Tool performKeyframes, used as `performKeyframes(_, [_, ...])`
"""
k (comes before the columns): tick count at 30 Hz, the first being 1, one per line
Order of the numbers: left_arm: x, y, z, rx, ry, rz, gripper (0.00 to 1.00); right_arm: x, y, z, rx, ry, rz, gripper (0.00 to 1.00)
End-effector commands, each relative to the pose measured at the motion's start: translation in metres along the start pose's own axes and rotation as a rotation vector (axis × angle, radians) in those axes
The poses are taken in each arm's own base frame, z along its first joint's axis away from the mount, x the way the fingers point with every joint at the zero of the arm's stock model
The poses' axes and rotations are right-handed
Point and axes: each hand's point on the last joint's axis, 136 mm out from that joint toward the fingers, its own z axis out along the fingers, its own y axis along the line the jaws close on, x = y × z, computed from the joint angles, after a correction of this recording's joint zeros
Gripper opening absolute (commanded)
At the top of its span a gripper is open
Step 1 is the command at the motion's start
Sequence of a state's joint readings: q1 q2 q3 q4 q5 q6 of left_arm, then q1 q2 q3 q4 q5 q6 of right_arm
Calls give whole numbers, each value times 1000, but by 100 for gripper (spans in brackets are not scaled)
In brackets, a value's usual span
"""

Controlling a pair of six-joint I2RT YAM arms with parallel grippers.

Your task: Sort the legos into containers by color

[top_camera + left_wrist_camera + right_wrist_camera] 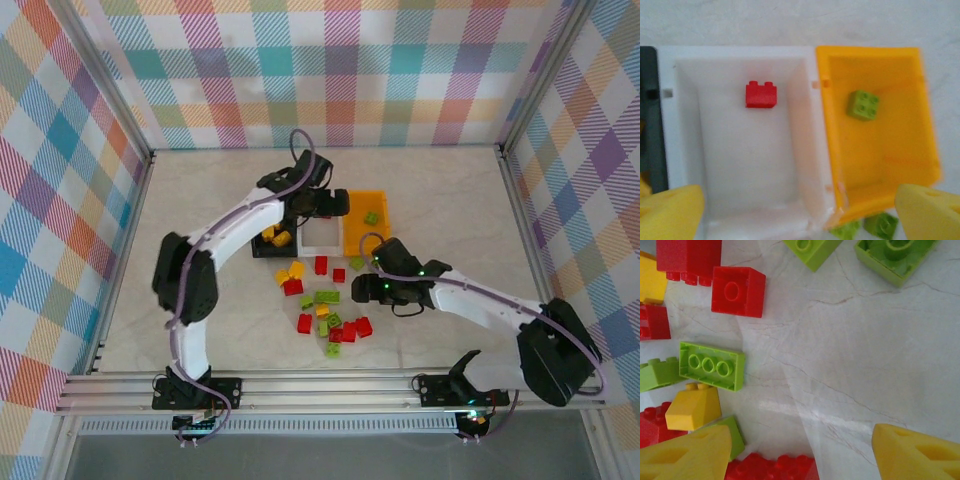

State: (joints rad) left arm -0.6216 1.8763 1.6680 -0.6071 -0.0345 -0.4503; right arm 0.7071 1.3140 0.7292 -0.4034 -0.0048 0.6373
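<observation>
I see a red lego [760, 94] lying in the white container [735, 150], and a green lego [863, 104] in the orange container [890, 150] touching it, toward the desk's [450, 200] far edge. My left tool [799, 212] hangs open above both. My right tool [802, 452], open and empty, hovers over loose legos [325, 305] mid-desk.

A red brick [760, 94] sits in the white bin [670, 125], a lime green brick [863, 104] in the orange-yellow bin [890, 155]. The fingers [670, 212] are yellow, the desk [865, 340] pale veined marble, the walls [350, 60] pastel plaid.
</observation>
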Motion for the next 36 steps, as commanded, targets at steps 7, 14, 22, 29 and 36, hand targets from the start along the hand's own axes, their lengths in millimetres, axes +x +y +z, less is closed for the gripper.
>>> performKeyframes(7, [53,24,-102,116,-121,-82,100,-43,52,26,-71,-49,-12,69])
performKeyframes(14, [102,81,-121,5,-145,-135,100,-54,51,51,37,-41,-25,64])
performKeyframes(22, [125,120,-130,-101,-189,-189,100,-55,42,76,136,-14,-53,60])
performKeyframes(29, [134,134,-130,-139,-200,-190,100,-58,41,87,202,-15,-108,52])
performKeyframes(36, [137,144,-131,-188,-203,-173,100,-57,43,78,185,-31,-114,35])
